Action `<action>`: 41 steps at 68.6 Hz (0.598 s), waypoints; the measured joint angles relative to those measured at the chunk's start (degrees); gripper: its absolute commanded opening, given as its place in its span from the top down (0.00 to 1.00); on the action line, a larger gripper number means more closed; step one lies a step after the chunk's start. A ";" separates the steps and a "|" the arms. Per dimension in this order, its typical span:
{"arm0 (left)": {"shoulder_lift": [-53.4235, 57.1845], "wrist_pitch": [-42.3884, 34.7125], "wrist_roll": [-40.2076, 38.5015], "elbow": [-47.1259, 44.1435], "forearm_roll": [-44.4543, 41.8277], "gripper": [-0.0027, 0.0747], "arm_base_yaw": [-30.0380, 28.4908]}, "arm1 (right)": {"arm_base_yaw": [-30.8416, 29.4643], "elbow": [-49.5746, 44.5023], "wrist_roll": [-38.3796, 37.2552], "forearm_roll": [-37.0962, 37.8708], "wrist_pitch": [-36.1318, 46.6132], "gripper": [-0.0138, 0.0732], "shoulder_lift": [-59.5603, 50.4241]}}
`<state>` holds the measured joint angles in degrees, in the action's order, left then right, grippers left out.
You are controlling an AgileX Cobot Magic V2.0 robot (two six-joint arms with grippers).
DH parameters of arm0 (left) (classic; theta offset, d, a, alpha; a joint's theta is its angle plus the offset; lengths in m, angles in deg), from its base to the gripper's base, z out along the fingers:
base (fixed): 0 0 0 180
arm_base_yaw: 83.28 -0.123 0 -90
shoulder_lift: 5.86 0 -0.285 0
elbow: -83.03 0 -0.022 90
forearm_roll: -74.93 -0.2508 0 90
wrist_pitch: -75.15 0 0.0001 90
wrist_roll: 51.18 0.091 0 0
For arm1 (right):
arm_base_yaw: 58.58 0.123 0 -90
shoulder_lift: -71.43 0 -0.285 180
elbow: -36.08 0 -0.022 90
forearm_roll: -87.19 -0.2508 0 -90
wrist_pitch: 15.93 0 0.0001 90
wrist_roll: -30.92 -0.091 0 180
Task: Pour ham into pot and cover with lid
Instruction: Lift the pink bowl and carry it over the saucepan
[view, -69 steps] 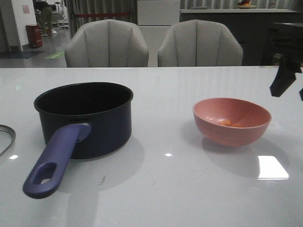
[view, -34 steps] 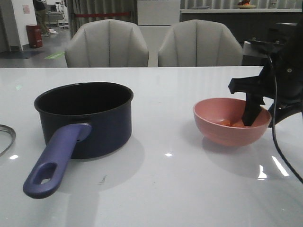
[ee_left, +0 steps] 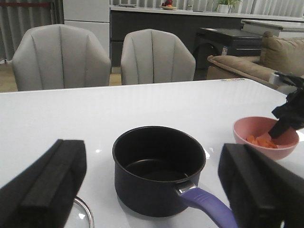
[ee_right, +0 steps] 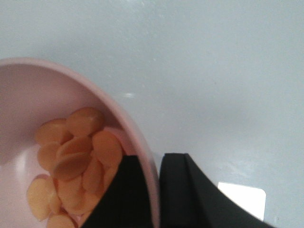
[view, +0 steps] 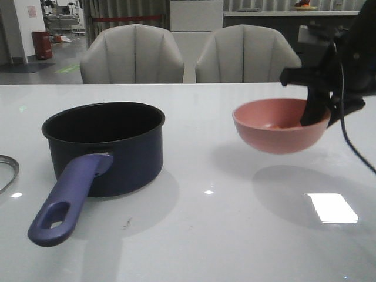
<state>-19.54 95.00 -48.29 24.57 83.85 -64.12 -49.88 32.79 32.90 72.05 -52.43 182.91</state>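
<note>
At the far left edge of the white desk (view: 194,235), only a thin arc of the lid (view: 7,171) shows in the front view, lying flat on the surface. The left wrist view shows the same curved rim low between that arm's fingers.

The left gripper (ee_left: 142,187) hangs above the desk with its jaws spread wide, holding nothing. Its two black pads (ee_left: 45,185) stand far apart, and the pot sits on the desk beyond the gap between them, well clear of both.

The pot (view: 106,147) stands upright on the left half of the desk, its dark inside bare. Its long purple-blue handle (view: 67,200) runs toward the camera and a little to the left, the oval hole at its near end.

To the right, well apart from the pot, the pink bowl (view: 281,124) hangs in the air above the desk, its shadow lying on the surface below it. It sits roughly level.

The ham (ee_right: 71,161) lies in the bottom of the bowl as a heap of orange-pink slices. In the right wrist view the slices sit just beside the inner finger, on the bowl's inside.

The right gripper (ee_right: 153,190) is clenched on the bowl's right rim. One black finger (ee_right: 121,194) is inside the bowl and the other is outside, with the pink wall pinched between them. In the front view the black arm (view: 338,64) comes in from the right edge.
</note>
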 measured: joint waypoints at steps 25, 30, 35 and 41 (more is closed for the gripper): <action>0.00 0.00 0.00 0.00 0.00 0.18 0.00 | 14.99 18.06 1.56 0.00 -7.99 0.68 -0.73; 0.00 -0.09 0.00 0.00 0.00 0.18 0.00 | 18.68 20.91 1.56 -0.25 -7.99 0.68 0.99; 0.00 -0.09 0.00 0.00 0.00 0.18 0.00 | 21.64 24.25 1.56 -0.48 -8.11 0.68 3.52; 0.00 -0.09 0.00 0.00 0.00 0.18 0.00 | 23.89 27.47 1.67 -0.55 -7.55 0.68 7.18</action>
<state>-19.54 94.91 -48.29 24.57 83.85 -64.12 -25.99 60.27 34.57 71.49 -59.98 190.08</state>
